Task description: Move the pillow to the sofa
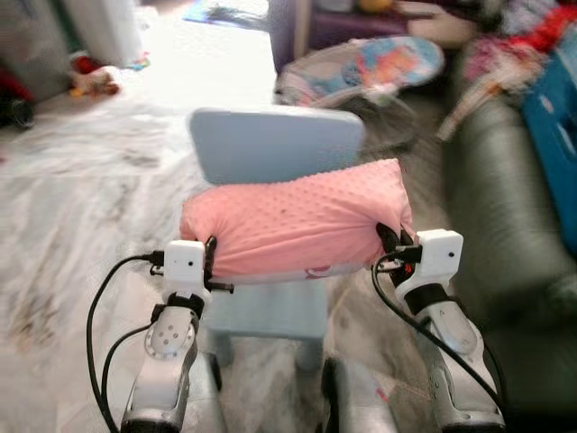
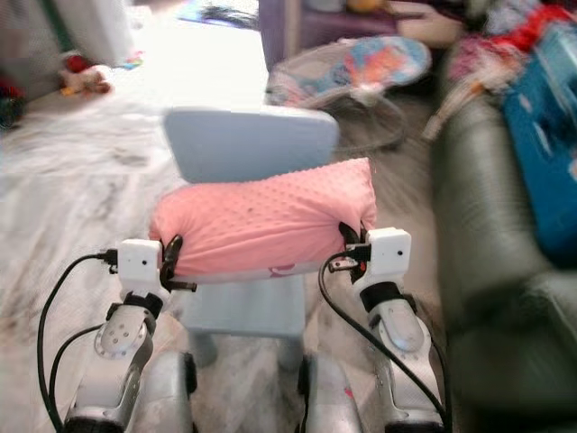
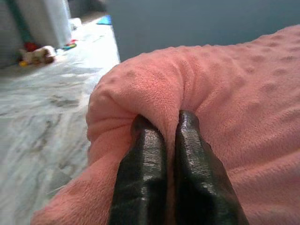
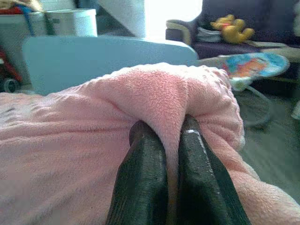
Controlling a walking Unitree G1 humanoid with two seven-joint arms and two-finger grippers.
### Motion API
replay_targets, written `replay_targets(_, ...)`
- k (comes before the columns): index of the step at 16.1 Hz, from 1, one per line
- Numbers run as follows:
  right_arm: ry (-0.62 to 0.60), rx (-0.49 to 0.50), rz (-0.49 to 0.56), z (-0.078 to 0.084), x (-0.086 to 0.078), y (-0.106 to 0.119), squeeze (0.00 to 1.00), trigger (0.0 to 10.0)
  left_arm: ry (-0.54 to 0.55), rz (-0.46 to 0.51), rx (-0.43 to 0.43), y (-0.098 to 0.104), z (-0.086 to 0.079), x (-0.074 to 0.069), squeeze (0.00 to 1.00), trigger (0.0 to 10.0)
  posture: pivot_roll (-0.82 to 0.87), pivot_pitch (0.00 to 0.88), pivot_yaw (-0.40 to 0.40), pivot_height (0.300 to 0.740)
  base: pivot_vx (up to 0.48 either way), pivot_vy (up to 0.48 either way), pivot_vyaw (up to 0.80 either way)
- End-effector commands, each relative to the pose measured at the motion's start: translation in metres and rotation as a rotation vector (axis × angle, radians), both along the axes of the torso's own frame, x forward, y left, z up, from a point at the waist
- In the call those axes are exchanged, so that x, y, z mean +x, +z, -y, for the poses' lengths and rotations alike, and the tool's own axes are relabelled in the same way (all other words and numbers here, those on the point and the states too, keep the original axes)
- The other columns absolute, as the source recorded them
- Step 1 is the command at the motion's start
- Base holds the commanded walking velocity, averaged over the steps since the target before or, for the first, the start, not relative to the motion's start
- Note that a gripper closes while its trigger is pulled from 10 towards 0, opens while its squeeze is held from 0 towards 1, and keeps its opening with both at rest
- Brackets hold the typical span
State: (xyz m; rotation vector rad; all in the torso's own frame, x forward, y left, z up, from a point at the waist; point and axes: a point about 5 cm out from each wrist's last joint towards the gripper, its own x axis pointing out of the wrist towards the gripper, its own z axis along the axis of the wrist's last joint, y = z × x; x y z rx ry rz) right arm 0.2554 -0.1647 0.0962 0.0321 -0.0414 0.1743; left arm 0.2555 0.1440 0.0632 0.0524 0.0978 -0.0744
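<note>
A pink bumpy pillow [image 1: 293, 216] is held just above the seat of a small light-blue chair [image 1: 270, 144], in front of its backrest. My left gripper [image 1: 211, 259] is shut on the pillow's left end; in the left wrist view its fingers [image 3: 143, 168] pinch a fold of the pink fabric [image 3: 197, 103]. At the pillow's right end my right gripper [image 1: 389, 242] is shut too, and the right wrist view shows its fingers [image 4: 143, 173] clamping a fold of pillow [image 4: 154, 93]. The dark green sofa [image 1: 505, 225] stands to the right.
Blue items [image 1: 554, 135] and colourful clutter lie on the sofa's far part. A baby bouncer [image 1: 379, 68] stands behind the chair. Toys [image 1: 90, 79] lie at the far left on the pale marble floor [image 1: 81, 225]. The chair's seat [image 1: 270, 311] is directly ahead.
</note>
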Motion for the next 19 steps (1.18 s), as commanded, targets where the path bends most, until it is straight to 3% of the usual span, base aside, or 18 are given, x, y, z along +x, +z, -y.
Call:
replay_targets(1,-0.037,-0.006,0.018,0.006,0.001,0.006,0.00,10.0,0.031,-0.003,0.020,0.000,-0.005,0.001,0.00,10.0,-0.02,0.000,-0.039,0.711,0.000,0.000,0.00)
replay_targets(3,-0.060,-0.033,0.002,0.006,0.001,0.003,0.00,10.0,0.030,-0.005,0.024,0.000,-0.004,0.001,0.00,10.0,-0.02,0.000,-0.039,0.711,0.000,0.000,0.00)
replay_targets(5,-0.007,-0.025,0.055,0.001,0.000,0.011,0.00,10.0,0.028,-0.005,0.022,0.000,-0.002,0.002,0.00,10.0,-0.02,0.000,-0.041,0.711,0.000,0.000,0.00)
replay_targets(8,-0.042,-0.030,0.048,0.005,0.002,0.012,0.00,10.0,0.023,-0.008,0.015,-0.001,0.001,0.001,0.00,10.0,-0.02,0.000,-0.042,0.740,0.000,0.000,0.00)
replay_targets(15,-0.041,-0.032,0.050,0.003,0.004,0.012,0.00,10.0,0.023,-0.022,0.011,-0.002,0.001,0.000,0.00,10.0,-0.02,0.000,-0.044,0.740,0.000,0.000,0.00)
replay_targets(17,-0.043,-0.028,0.046,0.005,0.006,0.012,0.00,10.0,0.004,-0.052,0.042,-0.003,0.008,0.007,0.00,10.0,-0.01,0.000,-0.049,0.740,0.000,0.000,0.00)
replay_targets(19,-0.033,-0.022,0.031,0.004,0.009,0.010,0.00,10.0,-0.021,-0.011,0.027,0.007,0.010,0.014,0.00,10.0,-0.01,0.000,-0.048,0.740,0.000,0.000,0.00)
